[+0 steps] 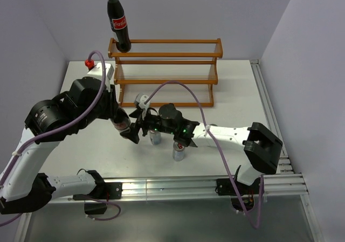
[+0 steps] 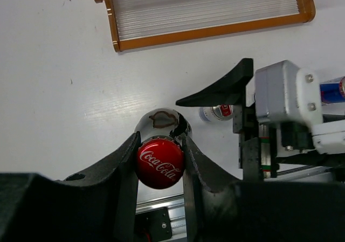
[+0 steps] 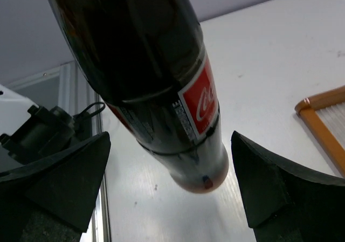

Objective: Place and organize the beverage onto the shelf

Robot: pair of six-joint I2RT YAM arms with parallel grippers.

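Observation:
One cola bottle [image 1: 118, 23] stands on the left end of the top tier of the wooden shelf [image 1: 164, 64]. My left gripper [image 1: 117, 118] is shut on the red cap [image 2: 159, 163] of the second cola bottle [image 1: 122, 126], holding it tilted over the table in front of the shelf. In the left wrist view the left gripper [image 2: 159, 139] pinches the cap from both sides. My right gripper [image 1: 133, 134] is open around the lower body of that bottle [image 3: 156, 85], with gaps on both sides. Blue-and-silver cans show on the table [image 1: 142, 99], [image 1: 155, 137], [image 1: 179, 152].
The right arm [image 1: 226, 137] stretches across the table's middle over the cans. A can [image 2: 215, 112] lies near the bottle in the left wrist view. The shelf's front corner [image 3: 323, 118] is to the right of the right gripper. A metal rail [image 1: 205, 182] runs along the near edge.

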